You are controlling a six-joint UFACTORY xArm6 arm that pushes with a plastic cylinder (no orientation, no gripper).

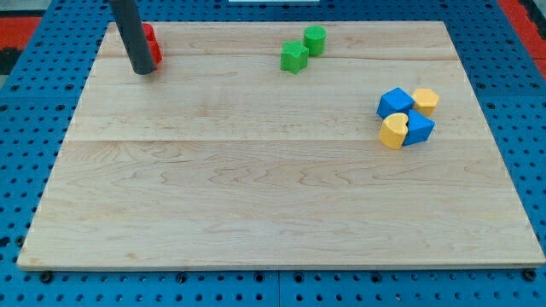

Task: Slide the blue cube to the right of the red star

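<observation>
The blue cube (pixel 395 102) sits at the view's right in a tight cluster with a second blue block (pixel 419 129), a yellow heart-shaped block (pixel 393 131) and a yellow block (pixel 425 101). Red blocks (pixel 152 46) lie at the view's top left, mostly hidden behind the rod; their shapes cannot be made out. My tip (pixel 143 72) rests on the board right beside the red blocks, just below and left of them, far to the left of the blue cube.
A green star-shaped block (pixel 294 57) and a green cylinder (pixel 315 39) touch each other at the view's top centre. The wooden board (pixel 256 188) lies on a blue pegboard surface.
</observation>
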